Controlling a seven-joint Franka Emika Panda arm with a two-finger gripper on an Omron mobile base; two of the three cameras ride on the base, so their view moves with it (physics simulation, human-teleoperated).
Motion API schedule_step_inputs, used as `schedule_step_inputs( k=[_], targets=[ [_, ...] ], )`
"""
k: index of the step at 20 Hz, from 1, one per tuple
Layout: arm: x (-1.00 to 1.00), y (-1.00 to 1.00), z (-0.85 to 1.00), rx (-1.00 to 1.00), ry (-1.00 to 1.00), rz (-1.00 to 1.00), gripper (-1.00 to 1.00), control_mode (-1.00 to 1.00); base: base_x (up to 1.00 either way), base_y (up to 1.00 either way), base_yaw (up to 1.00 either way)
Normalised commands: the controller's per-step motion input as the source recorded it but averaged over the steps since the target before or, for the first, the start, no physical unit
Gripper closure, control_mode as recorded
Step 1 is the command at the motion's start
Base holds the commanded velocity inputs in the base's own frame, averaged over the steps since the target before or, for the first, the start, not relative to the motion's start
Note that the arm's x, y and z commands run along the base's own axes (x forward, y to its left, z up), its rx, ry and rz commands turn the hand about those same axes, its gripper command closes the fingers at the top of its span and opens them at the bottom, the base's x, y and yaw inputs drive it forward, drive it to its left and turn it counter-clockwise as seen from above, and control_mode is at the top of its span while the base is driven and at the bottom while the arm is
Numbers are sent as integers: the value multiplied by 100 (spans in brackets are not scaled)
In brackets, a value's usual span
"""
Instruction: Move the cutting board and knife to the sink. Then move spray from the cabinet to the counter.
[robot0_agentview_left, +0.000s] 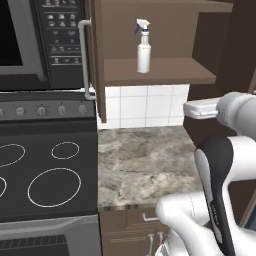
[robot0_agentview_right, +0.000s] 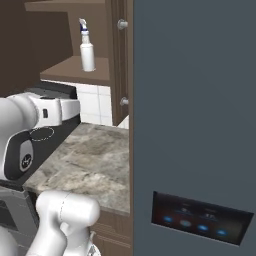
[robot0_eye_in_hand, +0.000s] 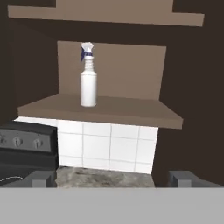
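Observation:
The spray (robot0_agentview_left: 143, 46) is a slim white bottle with a blue-and-white trigger. It stands upright on the lower shelf of the open cabinet (robot0_agentview_left: 165, 72), toward the shelf's left side. In the hand view the spray (robot0_eye_in_hand: 88, 76) is ahead and above my gripper (robot0_eye_in_hand: 112, 178), well apart from it. The two fingertips (robot0_eye_in_hand: 43, 178) stand wide apart, so the gripper is open with nothing between them. The counter (robot0_agentview_left: 145, 160) lies below the cabinet, mottled grey-beige. The cutting board, the knife and the sink are out of view.
The cabinet door hangs open to the left, its grey bar handle (robot0_agentview_left: 84, 55) beside the microwave (robot0_agentview_left: 30, 40). A black stovetop (robot0_agentview_left: 45, 170) adjoins the counter on the left. A tall grey appliance panel (robot0_agentview_right: 195, 125) bounds the counter on the right. White tiles (robot0_agentview_left: 145, 105) back the counter.

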Motion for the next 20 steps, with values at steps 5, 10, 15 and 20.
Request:
schedule_step_inputs(
  k=[5,10,15,20],
  targets=[
    [-8,0,71,-4,-13,1,-100,-100,0,0,0],
    [-5,0,64,0,-8,10,-100,-100,0,0,0],
    [6,1,17,0,-5,17,-100,-100,0,0,0],
    [6,1,17,-1,-10,13,-100,-100,0,0,0]
  ],
)
